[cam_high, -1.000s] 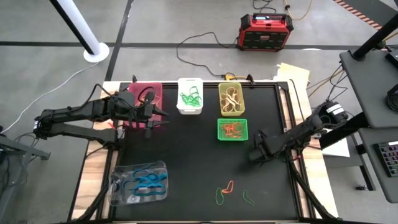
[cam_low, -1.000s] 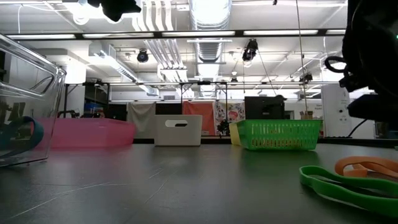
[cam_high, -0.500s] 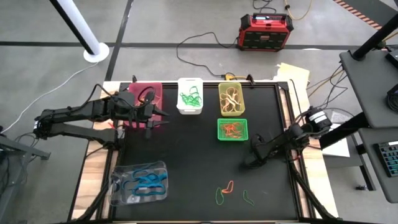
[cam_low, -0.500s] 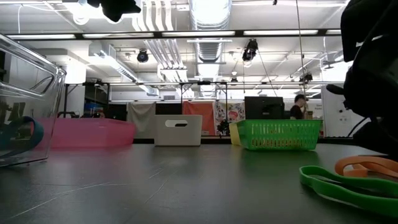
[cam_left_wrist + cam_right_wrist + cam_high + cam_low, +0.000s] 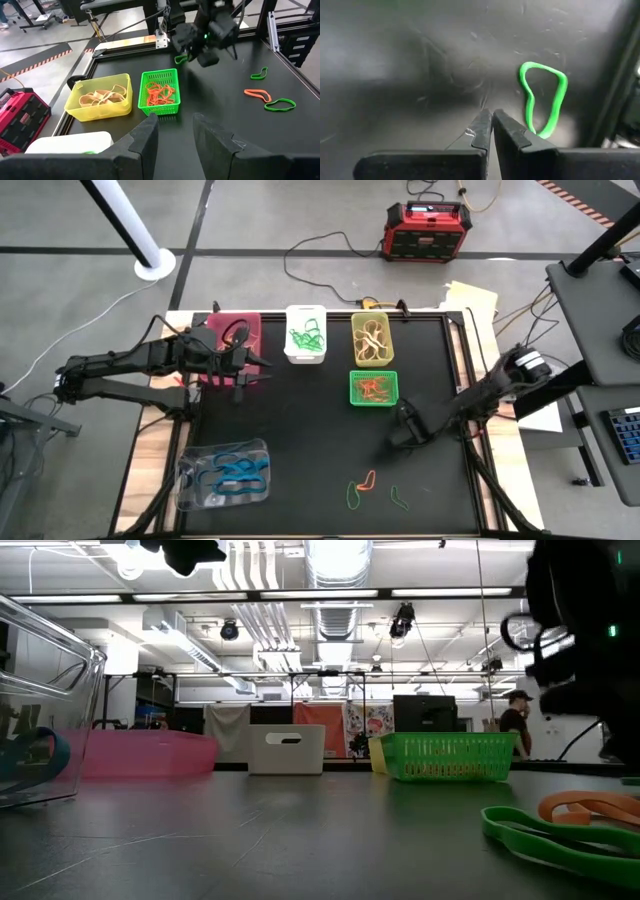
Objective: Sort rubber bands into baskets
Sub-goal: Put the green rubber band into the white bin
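At the near edge of the black worktop, toward the right, three loose rubber bands lie: a green band, an orange band just beyond and touching it, and another green band apart to the right. At the near left stands the clear basket, with blue bands inside. The right claw hangs over the middle right of the worktop, beyond the loose bands and nearer than the green mesh basket; its fingers are pressed together with nothing between them, and a green loop lies on the surface just beside its tips. The mesh basket holds orange bands. Along the far edge sit three baskets in a row: the pink basket on the left, the white basket with green bands, and the yellow basket with pale bands. The left claw waits by the pink basket, fingers apart and empty.
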Motion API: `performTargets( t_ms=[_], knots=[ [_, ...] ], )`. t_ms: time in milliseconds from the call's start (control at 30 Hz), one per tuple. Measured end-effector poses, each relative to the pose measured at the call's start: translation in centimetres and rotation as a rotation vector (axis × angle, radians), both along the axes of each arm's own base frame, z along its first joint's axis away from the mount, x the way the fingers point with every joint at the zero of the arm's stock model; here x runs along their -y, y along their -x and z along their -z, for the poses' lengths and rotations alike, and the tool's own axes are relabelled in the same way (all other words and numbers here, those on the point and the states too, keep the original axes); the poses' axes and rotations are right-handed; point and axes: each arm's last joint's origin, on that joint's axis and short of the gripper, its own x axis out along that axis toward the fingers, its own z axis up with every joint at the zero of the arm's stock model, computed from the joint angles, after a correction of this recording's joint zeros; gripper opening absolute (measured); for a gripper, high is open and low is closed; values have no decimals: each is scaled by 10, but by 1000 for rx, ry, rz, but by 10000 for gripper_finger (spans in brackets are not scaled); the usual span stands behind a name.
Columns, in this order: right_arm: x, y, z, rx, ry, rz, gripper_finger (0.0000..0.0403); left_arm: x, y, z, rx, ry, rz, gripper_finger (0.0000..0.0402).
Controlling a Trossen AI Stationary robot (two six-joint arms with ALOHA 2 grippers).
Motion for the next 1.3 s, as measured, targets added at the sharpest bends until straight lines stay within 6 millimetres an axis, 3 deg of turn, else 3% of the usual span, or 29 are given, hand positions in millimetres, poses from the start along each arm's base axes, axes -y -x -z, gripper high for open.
performTargets(
  t_ms=[133,267,533,767,1300],
  knots=[
    [0,1,-27,44,-15,13,13,0,0,0,1,3,-1,107],
    [4,9,-34,70,-17,48,13,0,0,0,1,10,-4,107],
    [11,23,-21,9,22,82,13,0,0,0,-2,17,-6,107],
    [14,15,-6,-32,-21,30,15,0,0,0,4,16,-6,107],
    [17,6,27,-201,14,-49,120,0,0,-1,10,16,-7,107]
  ],
)
